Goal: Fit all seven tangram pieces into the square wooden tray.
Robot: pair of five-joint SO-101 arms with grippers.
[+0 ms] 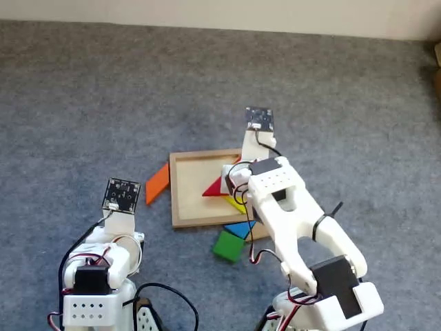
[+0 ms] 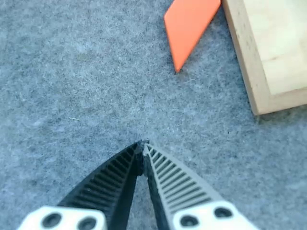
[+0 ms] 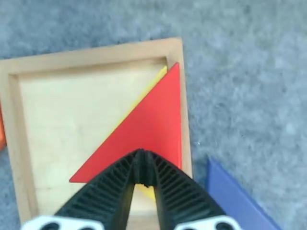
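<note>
Early stage. Your square wooden tray [image 1: 200, 222] holds the red triangle [image 3: 148, 120] against one wall, with a yellow piece [image 1: 236, 203] partly under it; most of the floor is bare. The orange piece [image 2: 189, 24], blue piece [image 3: 235, 196] and green square [image 1: 227, 245] lie on the table outside the rim. I can't find the other pieces. Right claw [image 3: 142, 153] is closed and empty over the red triangle. Left claw [image 2: 143, 143] is closed and empty near the orange piece.
</note>
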